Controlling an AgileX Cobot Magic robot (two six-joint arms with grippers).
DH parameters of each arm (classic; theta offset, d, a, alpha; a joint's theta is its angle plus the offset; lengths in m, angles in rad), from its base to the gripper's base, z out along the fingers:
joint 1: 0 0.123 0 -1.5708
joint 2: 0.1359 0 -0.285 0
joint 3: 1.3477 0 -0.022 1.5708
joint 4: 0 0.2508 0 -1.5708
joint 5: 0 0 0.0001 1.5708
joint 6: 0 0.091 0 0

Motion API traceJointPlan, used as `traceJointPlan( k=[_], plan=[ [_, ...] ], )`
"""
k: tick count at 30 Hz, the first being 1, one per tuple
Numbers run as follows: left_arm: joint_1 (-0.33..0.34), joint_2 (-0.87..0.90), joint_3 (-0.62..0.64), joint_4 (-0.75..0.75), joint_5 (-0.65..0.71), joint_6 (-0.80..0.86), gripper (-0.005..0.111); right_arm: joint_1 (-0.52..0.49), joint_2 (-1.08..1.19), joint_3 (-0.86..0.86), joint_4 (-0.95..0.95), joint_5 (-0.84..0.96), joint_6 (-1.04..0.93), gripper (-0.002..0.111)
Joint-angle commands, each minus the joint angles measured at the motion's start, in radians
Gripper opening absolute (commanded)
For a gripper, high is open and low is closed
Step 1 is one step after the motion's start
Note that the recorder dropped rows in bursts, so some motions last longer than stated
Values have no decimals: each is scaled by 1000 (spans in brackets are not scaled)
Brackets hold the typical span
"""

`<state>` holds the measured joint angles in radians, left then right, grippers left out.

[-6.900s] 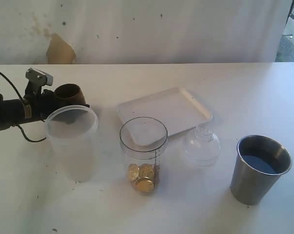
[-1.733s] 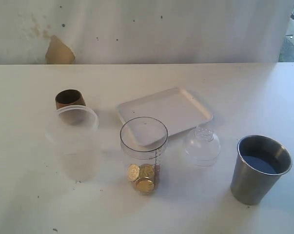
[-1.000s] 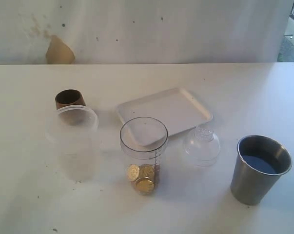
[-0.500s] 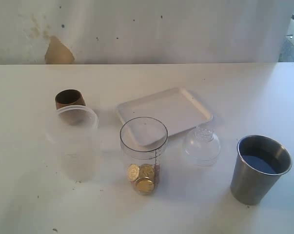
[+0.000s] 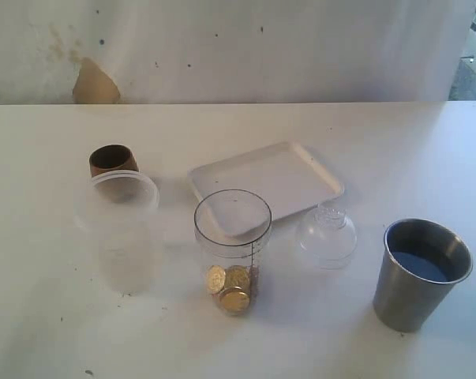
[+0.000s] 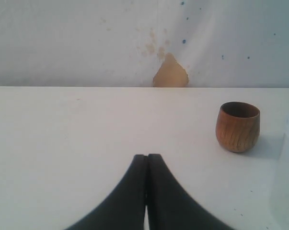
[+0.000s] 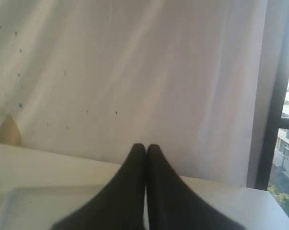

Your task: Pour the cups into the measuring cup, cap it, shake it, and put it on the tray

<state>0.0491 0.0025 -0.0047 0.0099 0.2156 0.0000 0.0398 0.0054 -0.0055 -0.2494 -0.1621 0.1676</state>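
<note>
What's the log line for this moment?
left gripper shut, empty | right gripper shut, empty | wooden cup upright | steel tumbler upright, ungripped | measuring cup uncapped, coins inside | dome lid beside tray

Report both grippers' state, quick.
Left gripper: closed, holding nothing; the wooden cup stands apart from it.
Right gripper: closed, holding nothing.

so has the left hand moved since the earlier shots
Yes. The left hand was at the wooden cup behind the frosted cup; it has withdrawn off the left edge of the exterior view, leaving the cup standing.
</note>
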Motion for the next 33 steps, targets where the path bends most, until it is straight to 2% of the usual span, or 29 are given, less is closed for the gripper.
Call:
traceJointPlan(
  k=[1,6,9,12,16,17,19,25,33],
  plan=[
    [-1,-2,5,-2,-5,0,0,0,-5,6,-14,-20,53,0],
    [-1,-2,5,-2,-5,0,0,0,-5,6,-14,-51,100,0],
    [-1,-2,5,-2,-5,0,0,0,-5,6,-14,-56,139,8],
    [-1,-2,5,-2,-5,0,0,0,-5,6,-14,-56,158,30],
    [-1,-2,5,-2,-5,0,0,0,3,6,-14,-61,182,78],
    [-1,-2,5,-2,-5,0,0,0,20,6,-14,-67,184,87],
    [-1,-2,5,-2,-5,0,0,0,68,6,-14,-84,185,95],
    [-1,-2,5,-2,-5,0,0,0,256,6,-18,-97,166,95],
    [-1,-2,5,-2,-5,0,0,0,532,6,-21,-230,143,95]
  ],
)
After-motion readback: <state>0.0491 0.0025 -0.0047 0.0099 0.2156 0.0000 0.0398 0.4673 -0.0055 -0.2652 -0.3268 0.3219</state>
